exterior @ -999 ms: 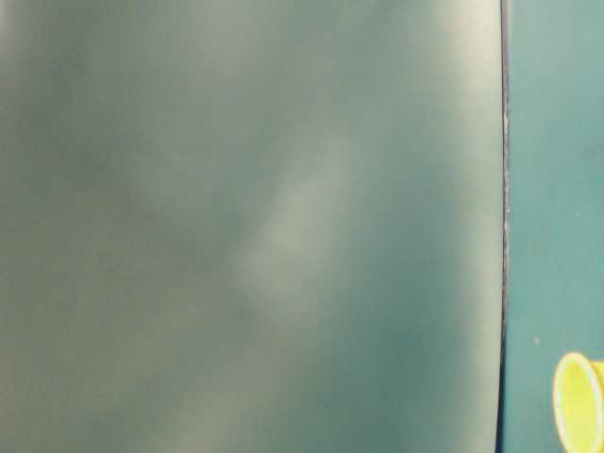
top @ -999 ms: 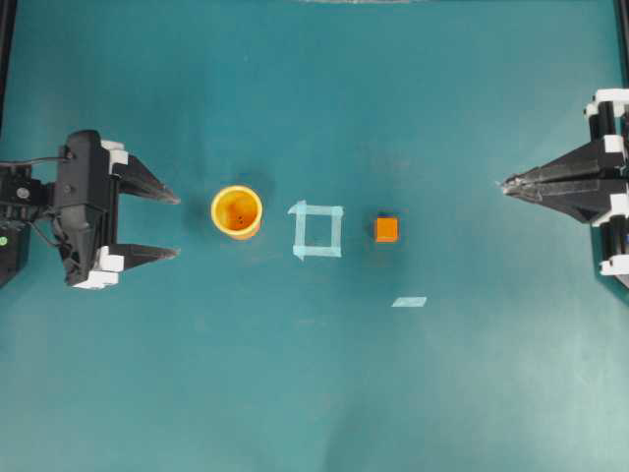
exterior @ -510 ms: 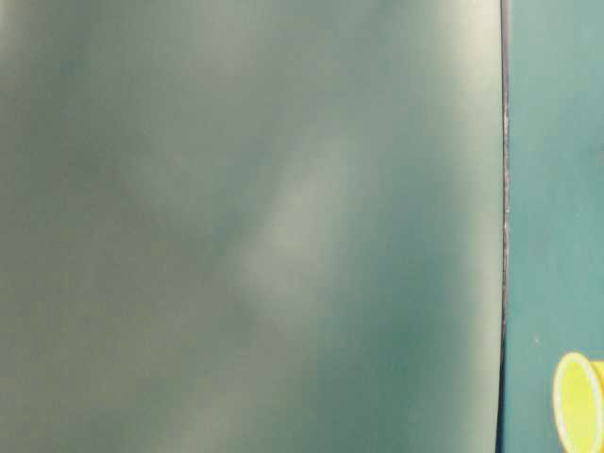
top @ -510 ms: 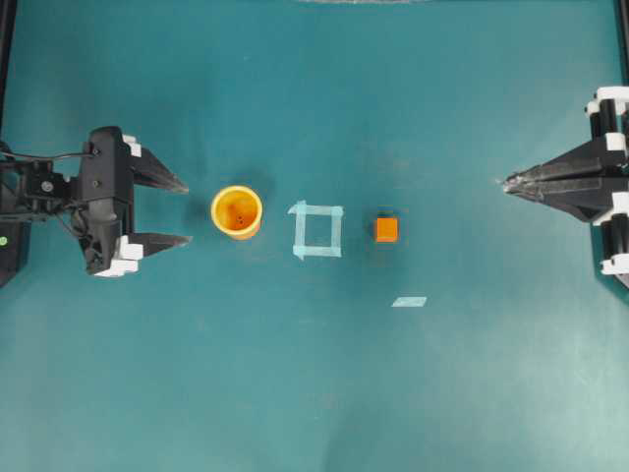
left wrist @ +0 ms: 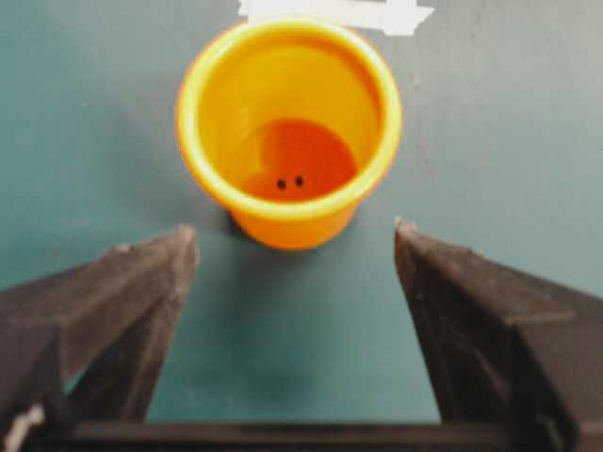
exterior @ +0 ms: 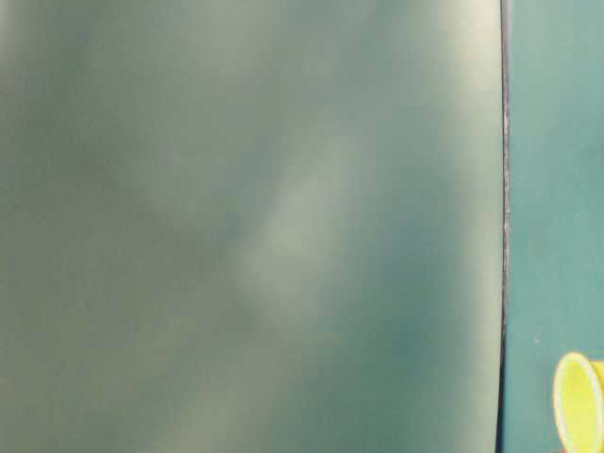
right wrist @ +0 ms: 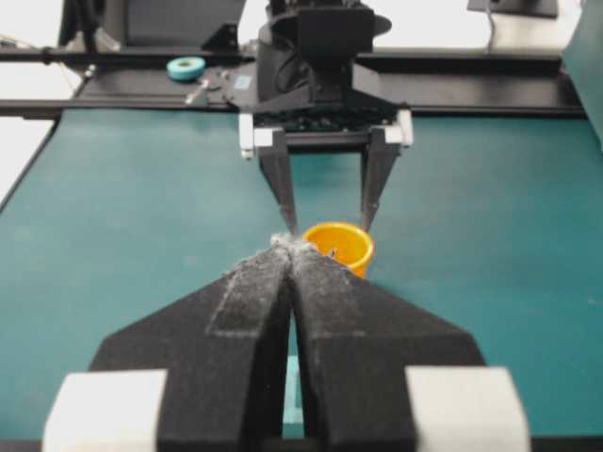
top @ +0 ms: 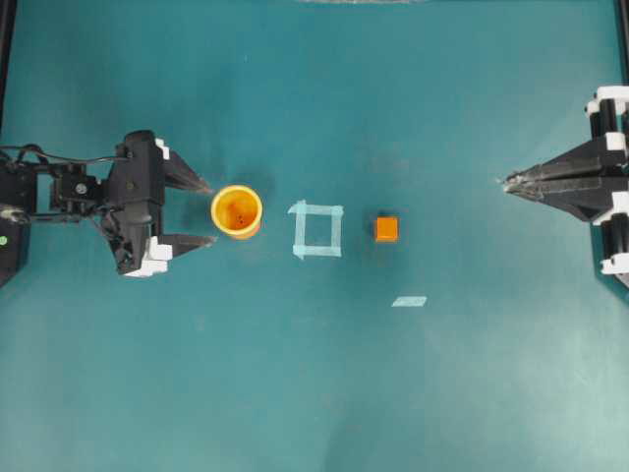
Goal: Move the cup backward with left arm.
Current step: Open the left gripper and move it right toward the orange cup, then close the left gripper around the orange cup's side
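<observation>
A robotics lab: teal test table (top: 314, 393), black frame rail (right wrist: 471, 94).

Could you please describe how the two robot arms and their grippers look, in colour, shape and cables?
The left arm is black and jointed, with thin black cables exposed. Its left gripper has two tapering black fingers on white blocks. The right gripper is also black, with two long pointed fingers, white blocks at their base and fuzzy grey wear at the tips.
</observation>
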Controlling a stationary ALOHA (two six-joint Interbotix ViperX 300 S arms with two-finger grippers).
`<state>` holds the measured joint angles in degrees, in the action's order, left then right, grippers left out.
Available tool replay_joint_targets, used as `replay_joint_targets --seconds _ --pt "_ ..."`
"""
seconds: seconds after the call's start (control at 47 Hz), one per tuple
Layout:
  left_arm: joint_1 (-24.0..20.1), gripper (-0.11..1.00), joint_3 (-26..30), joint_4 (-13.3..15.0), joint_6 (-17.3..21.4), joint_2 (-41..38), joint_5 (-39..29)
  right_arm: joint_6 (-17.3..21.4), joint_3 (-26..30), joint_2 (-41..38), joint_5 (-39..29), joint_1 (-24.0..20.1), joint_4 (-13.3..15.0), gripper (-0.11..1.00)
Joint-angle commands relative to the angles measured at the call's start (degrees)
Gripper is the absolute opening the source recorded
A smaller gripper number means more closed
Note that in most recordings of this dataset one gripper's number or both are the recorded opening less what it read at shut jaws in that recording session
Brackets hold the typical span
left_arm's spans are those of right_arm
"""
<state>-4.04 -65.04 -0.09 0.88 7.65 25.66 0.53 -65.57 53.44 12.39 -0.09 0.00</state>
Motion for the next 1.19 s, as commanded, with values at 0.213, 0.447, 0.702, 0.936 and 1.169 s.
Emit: replay_joint_targets --seconds 0.213,0.447,0.702,0.936,1.169 --pt "-0.2 0.82 2.1 -0.2 0.1 -3.4 1.5 0.1 1.8 -0.3 0.5 0.0 -0.2 0.00" --pt "-1.5 0.82 3.9 -0.2 0.1 -5.1 1.9 0.1 1.8 -0.3 0.5 0.0 -0.1 0.00" --pt "-1.6 0.82 6.3 -0.2 1.2 -6.6 2.5 0.2 1.8 -0.3 0.3 0.0 -0.1 0.00" --pt "-0.5 0.82 7.9 -0.1 1.1 -8.8 4.7 0.2 1.8 -0.3 0.3 0.0 -0.2 0.00" --pt "1.5 0.82 9.2 -0.2 0.4 -12.4 6.2 0.2 1.8 -0.3 0.2 0.0 -0.1 0.00"
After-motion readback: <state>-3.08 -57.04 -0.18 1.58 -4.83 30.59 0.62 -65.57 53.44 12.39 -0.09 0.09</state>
